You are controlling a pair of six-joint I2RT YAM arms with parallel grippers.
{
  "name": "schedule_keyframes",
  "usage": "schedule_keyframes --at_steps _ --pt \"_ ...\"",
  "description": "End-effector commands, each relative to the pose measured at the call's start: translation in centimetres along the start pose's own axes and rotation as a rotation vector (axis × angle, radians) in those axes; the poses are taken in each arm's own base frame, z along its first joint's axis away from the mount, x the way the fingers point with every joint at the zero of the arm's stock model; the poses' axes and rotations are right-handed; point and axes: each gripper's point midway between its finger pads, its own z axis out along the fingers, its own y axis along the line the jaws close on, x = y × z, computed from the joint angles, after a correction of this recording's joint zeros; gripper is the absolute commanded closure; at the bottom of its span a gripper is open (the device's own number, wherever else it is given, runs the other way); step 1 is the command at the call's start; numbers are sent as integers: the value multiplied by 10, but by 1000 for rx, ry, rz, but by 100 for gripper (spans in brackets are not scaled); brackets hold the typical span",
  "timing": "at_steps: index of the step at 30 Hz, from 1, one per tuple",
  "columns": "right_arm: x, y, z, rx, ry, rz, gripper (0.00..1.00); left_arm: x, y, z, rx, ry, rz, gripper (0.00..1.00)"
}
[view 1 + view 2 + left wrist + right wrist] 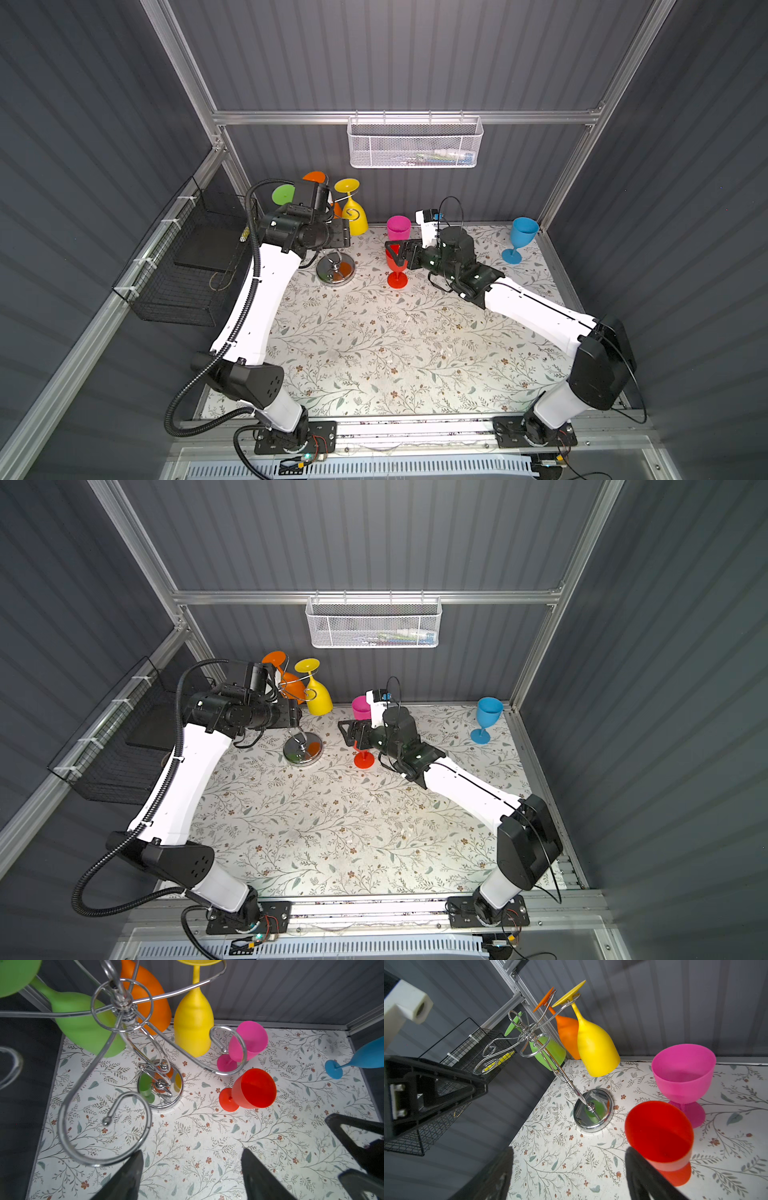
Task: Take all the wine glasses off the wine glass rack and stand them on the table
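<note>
Wine glass rack (336,272) at the rear left of the table (374,353), three glasses hanging on it.
Green glass (83,1028), orange glass (149,1001) and yellow glass (357,216) hang upside down from its arms. The left gripper (192,1151) hovers near the rack top, jaws apart and empty; catching a wire could tip the rack. The right gripper (569,1149), jaws apart, is just beside the red glass (658,1132) and might knock it. The white mesh basket (374,149) holds small unclear items; the black wire basket (178,299) holds something yellow.
</note>
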Motion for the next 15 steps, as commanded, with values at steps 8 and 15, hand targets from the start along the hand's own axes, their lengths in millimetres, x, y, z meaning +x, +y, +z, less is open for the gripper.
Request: schedule_keyframes --at_steps 8,15 --pt "-7 3 -11 9 -30 -45 16 -10 11 -4 -68 -37 0 26" --pt "-9 5 -13 -1 -37 -46 16 -12 43 -8 -225 -29 25 24"
